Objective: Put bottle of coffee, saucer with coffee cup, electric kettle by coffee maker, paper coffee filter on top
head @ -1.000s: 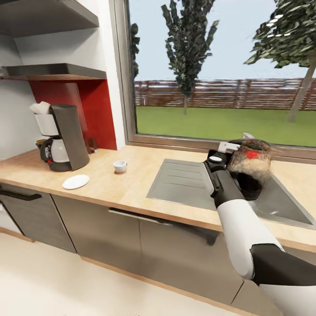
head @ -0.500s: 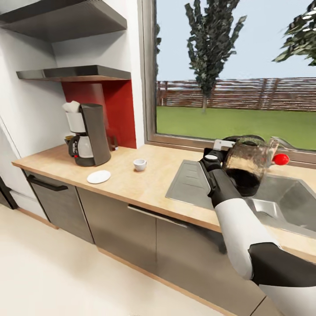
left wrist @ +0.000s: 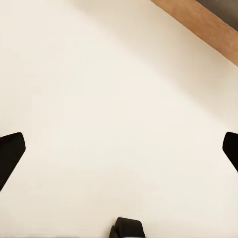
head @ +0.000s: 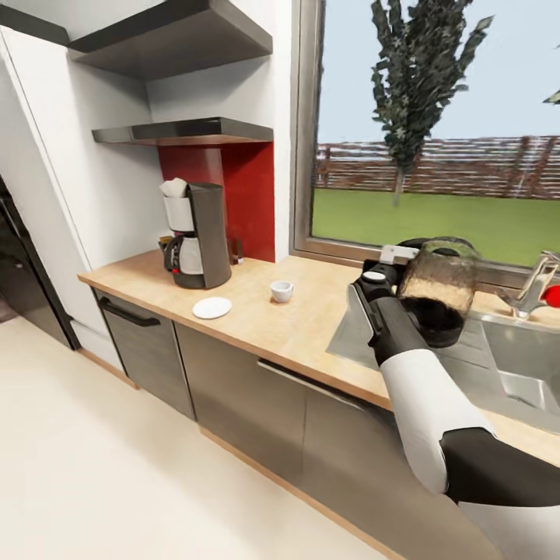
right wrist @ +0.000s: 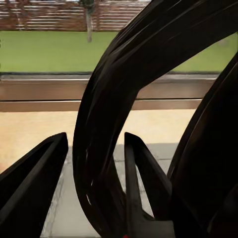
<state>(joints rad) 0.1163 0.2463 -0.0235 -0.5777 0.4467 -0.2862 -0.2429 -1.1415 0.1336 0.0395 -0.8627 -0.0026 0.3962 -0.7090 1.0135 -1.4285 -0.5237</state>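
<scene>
We are carrying the kettle [head: 437,289] over the sink [head: 513,365], our right gripper [right wrist: 94,163] clamped on its loop handle. Next we judge it needs setting on the countertop [head: 257,311] beside the coffee maker [head: 196,235], at about ten o'clock from the kettle, well apart. Left gripper [left wrist: 119,148] hangs open.

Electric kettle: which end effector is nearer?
Right. The right end effector is closed on the electric kettle by its black loop handle, holding it over the sink. The left end effector points at bare floor, open, away from it.
</scene>
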